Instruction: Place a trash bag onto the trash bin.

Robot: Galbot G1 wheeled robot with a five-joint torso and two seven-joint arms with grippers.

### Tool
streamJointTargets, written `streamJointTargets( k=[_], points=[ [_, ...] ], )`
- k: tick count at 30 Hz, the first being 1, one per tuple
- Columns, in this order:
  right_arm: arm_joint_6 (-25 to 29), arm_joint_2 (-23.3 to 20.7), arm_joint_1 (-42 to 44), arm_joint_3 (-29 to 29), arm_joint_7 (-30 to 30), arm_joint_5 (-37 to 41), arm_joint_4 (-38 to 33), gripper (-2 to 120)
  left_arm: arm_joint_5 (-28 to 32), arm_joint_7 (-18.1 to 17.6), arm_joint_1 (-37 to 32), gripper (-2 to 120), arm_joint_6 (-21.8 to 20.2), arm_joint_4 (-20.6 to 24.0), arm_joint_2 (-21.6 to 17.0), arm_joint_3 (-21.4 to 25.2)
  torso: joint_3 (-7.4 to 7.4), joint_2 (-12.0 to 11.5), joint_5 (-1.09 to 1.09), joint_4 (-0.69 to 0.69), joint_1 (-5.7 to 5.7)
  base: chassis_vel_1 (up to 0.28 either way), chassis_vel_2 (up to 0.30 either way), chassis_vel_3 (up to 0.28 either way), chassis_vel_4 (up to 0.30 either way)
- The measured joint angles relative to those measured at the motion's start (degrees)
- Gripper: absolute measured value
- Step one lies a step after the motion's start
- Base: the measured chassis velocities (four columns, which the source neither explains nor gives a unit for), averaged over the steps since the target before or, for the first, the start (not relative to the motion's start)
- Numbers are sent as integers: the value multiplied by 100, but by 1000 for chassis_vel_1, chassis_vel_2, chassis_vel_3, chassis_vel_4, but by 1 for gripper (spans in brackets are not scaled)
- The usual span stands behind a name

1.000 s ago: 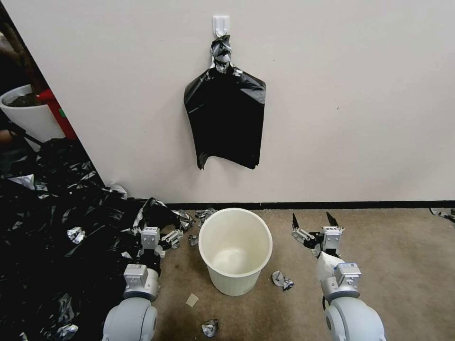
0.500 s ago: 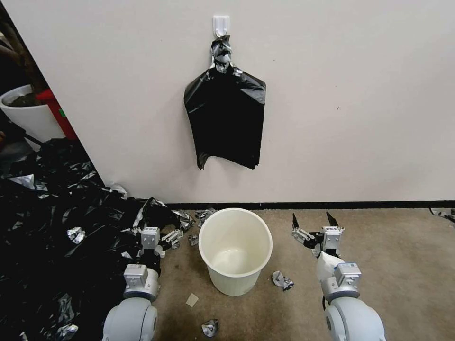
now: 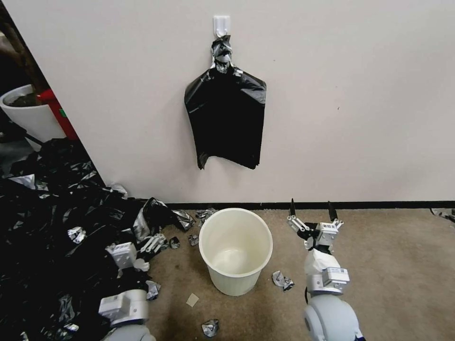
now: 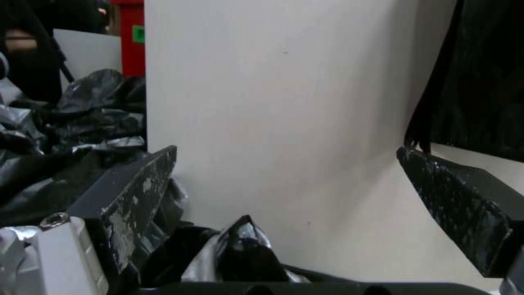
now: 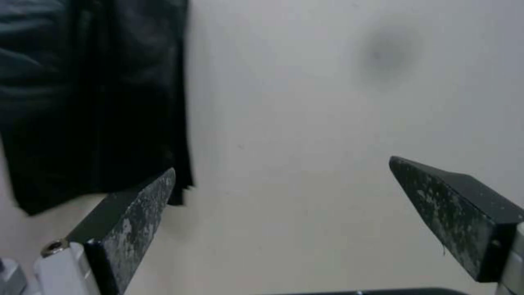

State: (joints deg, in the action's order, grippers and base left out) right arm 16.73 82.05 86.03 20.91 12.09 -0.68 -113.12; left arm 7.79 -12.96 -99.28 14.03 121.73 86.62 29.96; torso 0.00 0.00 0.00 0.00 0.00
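Head view first: the right gripper (image 3: pixel 310 210) hangs low over the carpet (image 3: pixel 388 265) to the right of the trash bin (image 3: pixel 235 251), its two black fingers spread wide and pointing up toward the wall (image 3: pixel 355 94), with nothing between them. In the right wrist view that same gripper (image 5: pixel 281 184) shows both fingertips well apart against the bare wall, and the lower edge of the flat black bundle (image 5: pixel 93 98) hangs beyond one finger.

On the other side, the left gripper (image 3: pixel 156 242) sits at the edge of the heap of black plastic (image 3: pixel 57 227), left of the bin, tilted toward it. Seen from the left wrist, the left gripper (image 4: pixel 284 164) is also spread wide and holds nothing; crumpled black plastic lies below and beside it, and the wall stands ahead.

Between the two arms, the trash bin stands upright on the carpet, open and bare inside, close to the dark baseboard (image 3: pixel 360 205). No bag lies on its rim. Small silver-black scraps (image 3: pixel 281 279) lie scattered on the carpet around it. The single trash bag is the flat black bundle on the wall, apart from the heap.

Above the bin, the flat black bundle (image 3: pixel 225 121) hangs by its knotted top from a white hook (image 3: pixel 221 24) on the wall. A white planter pot (image 3: pixel 28 116) stands behind the heap at far left.
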Motion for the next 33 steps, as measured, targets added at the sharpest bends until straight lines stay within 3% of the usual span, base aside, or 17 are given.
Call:
streamJointTargets(
  k=[6, 9, 10, 13, 14, 16, 18, 26, 33],
  points=[
    [541, -327, -493, -438, -625, 942, 243, 100, -46, 34, -1, 100, 127, 0, 4, 34, 0, 0, 0, 0, 0, 0, 0, 0, 0],
    [856, -574, -1528, -1269, -1161, 2929, 629, 100, -126, 202, 17, 100, 463, -14, 5, 127, 0, 0, -1, 0, 0, 0, 0, 0, 0],
    [856, -574, -1528, -1269, -1161, 2929, 629, 100, -126, 202, 17, 100, 463, -14, 5, 127, 0, 0, -1, 0, 0, 0, 0, 0, 0],
    [854, -478, -2746, -1841, -1528, 4821, 1132, 100, -347, 630, 84, 100, 1118, -86, 6, 325, 1, 0, 0, 2, 0, 0, 0, 0, 0],
    [854, -478, -2746, -1841, -1528, 4821, 1132, 100, -347, 630, 84, 100, 1118, -86, 6, 325, 1, 0, 0, 2, 0, 0, 0, 0, 0],
    [687, -323, -3495, -2119, -1574, 5781, 1372, 100, -286, 848, 89, 100, 1500, -123, 31, 434, 1, 0, 0, -2, 0, 0, 0, 0, 0],
    [544, -159, -4201, -2379, -1556, 6502, 1634, 100, -2, 851, -56, 100, 1572, -134, 105, 475, 1, 0, -2, 2, 0, 0, 0, 0, 0],
    [393, 450, -6085, -2704, -1527, 7566, 3041, 100, -112, 798, -223, 100, 1581, -169, 262, 609, 1, 0, -1, 2, 0, 0, 0, 0, 0],
    [357, 757, -6554, -2500, -1508, 7773, 3544, 100, -190, 674, -243, 100, 1576, -171, 289, 764, 1, -1, 0, 0, 0, 0, 0, 0, 0]
  ],
)
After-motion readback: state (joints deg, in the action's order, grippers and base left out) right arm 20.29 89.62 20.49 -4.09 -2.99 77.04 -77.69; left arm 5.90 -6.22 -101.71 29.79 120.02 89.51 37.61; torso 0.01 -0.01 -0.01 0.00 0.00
